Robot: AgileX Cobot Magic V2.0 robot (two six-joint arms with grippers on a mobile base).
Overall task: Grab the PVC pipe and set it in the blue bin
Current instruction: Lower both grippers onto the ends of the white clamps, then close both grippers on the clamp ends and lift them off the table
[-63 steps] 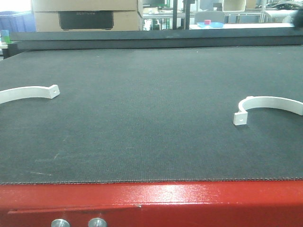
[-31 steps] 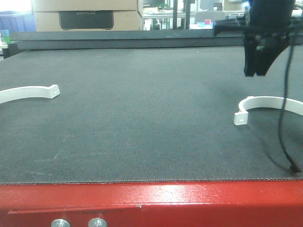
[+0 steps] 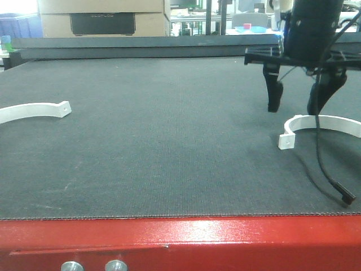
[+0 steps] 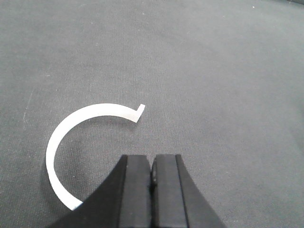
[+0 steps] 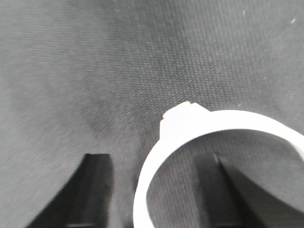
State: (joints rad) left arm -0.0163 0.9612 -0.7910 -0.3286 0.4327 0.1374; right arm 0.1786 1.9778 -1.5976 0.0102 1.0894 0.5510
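Right end effector (image 3: 296, 106) is hanging over the table (image 3: 169, 147), fingers spread apart to bracket the curved PVC pipe (image 3: 324, 120) lying flat just below. I am holding my left end effector (image 4: 152, 190) pinched together, empty, above a 2nd pipe (image 4: 61, 137).

My right gripper (image 3: 295, 108) now sits lower and further left than half a second ago. Its jaws have spread wide and straddle the pipe (image 3: 324, 122) from just above.

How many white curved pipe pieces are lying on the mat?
2. One pipe piece lies at the mat's left edge; the other piece lies at right, under the right gripper. None looks hidden.
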